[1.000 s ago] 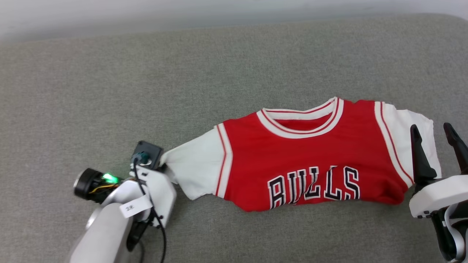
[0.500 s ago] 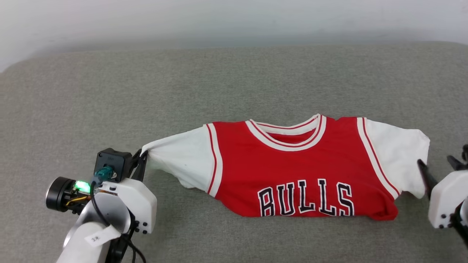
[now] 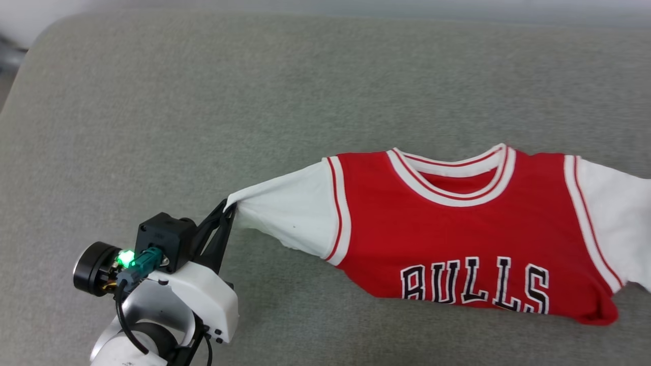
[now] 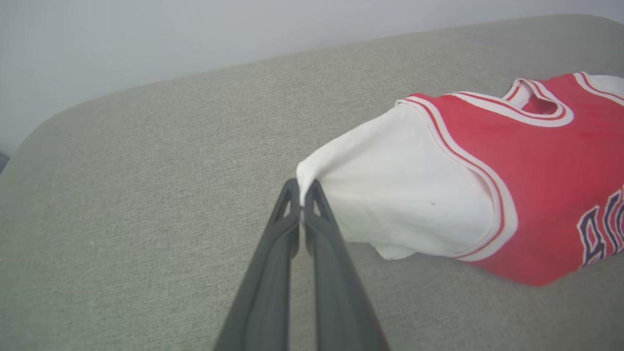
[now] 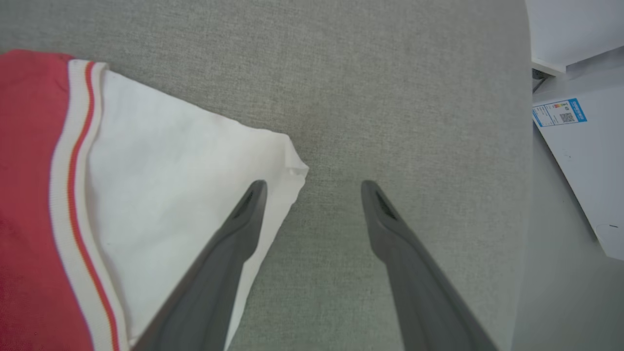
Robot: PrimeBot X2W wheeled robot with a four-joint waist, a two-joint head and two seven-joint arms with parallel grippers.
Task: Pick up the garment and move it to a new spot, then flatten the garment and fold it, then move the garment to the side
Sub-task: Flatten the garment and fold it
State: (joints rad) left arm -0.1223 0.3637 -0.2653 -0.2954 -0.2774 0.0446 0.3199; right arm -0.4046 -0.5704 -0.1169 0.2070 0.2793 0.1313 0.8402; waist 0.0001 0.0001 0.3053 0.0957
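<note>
Left claw [image 3: 230,208] pinching garment [image 3: 457,229] sleeve, right claw [image 5: 313,185] spread wide, grey fabric surface [image 3: 254,101], pale wall [image 4: 195,34].

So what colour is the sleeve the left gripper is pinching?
White sleeve, red-white striped trim; clearest in left wrist view.

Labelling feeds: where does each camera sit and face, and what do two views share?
Head view: robot's head, facing down at the garment on the grey surface; left tool and arm show.
Left wrist view: left wrist, facing along its shut fingers to the pinched sleeve.
Right wrist view: right wrist, facing down; open right tool above the other sleeve.
Shared: pinched sleeve, in head and left wrist views.
</note>
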